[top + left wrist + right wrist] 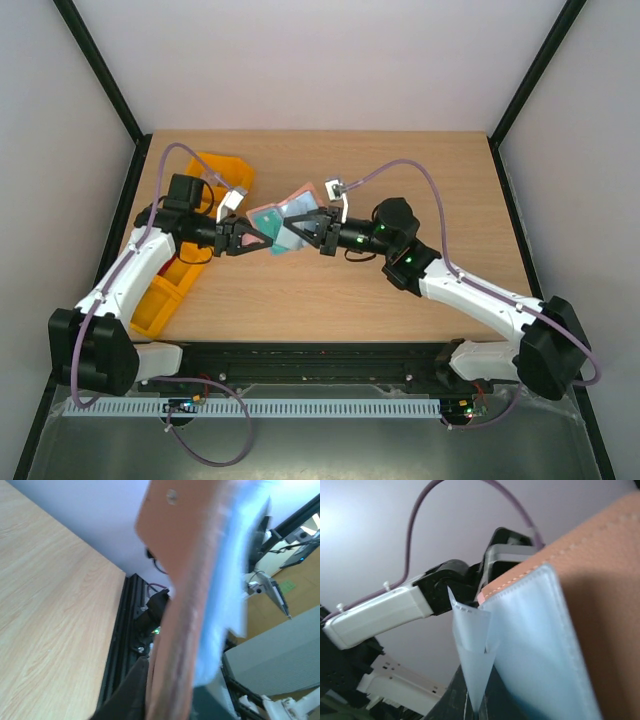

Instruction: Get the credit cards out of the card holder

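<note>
The card holder point(303, 196) hangs open above the table between my two grippers, reddish-brown outside and grey-blue inside. A teal-green credit card point(267, 217) shows in its left half. My left gripper point(257, 240) has its fingers against the holder's left edge. In the left wrist view the brown cover point(186, 580) runs down between the dark fingers point(125, 695) of the left gripper point(170, 702). My right gripper point(306, 229) is shut on the holder's right side. In the right wrist view the right gripper point(481, 711) pinches a pale, thin inner pocket point(472, 650) beside the brown cover point(602, 575).
One long orange plastic bin stands at the left, running from the back point(216, 168) to nearer under the left arm point(160, 297). Black frame posts and pale walls close in the wooden table point(420, 300) on three sides.
</note>
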You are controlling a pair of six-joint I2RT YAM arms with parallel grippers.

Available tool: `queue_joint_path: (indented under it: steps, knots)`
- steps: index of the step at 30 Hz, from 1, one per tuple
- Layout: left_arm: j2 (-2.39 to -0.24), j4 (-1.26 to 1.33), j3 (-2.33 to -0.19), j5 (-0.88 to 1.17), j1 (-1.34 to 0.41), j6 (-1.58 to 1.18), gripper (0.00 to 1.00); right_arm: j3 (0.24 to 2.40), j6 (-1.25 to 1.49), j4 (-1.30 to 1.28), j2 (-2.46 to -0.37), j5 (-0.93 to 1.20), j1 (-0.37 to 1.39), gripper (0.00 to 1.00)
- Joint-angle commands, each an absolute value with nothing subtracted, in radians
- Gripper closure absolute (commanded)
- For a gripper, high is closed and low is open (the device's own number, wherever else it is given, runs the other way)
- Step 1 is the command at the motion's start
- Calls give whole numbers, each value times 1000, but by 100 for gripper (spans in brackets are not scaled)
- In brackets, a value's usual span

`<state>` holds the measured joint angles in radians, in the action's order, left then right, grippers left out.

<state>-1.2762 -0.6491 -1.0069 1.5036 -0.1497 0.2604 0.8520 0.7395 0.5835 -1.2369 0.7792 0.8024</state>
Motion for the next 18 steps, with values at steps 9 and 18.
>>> queue_joint_path:
  steps: [9, 18]
  knots:
    - [-1268, -710, -1021, 1381, -134, 301, 98, 865, 558, 388, -1180, 633, 790, 77]
    - [-1245, -581, -1034, 471, -179, 117, 98, 1024, 410, -164, -1227, -33, 788, 45]
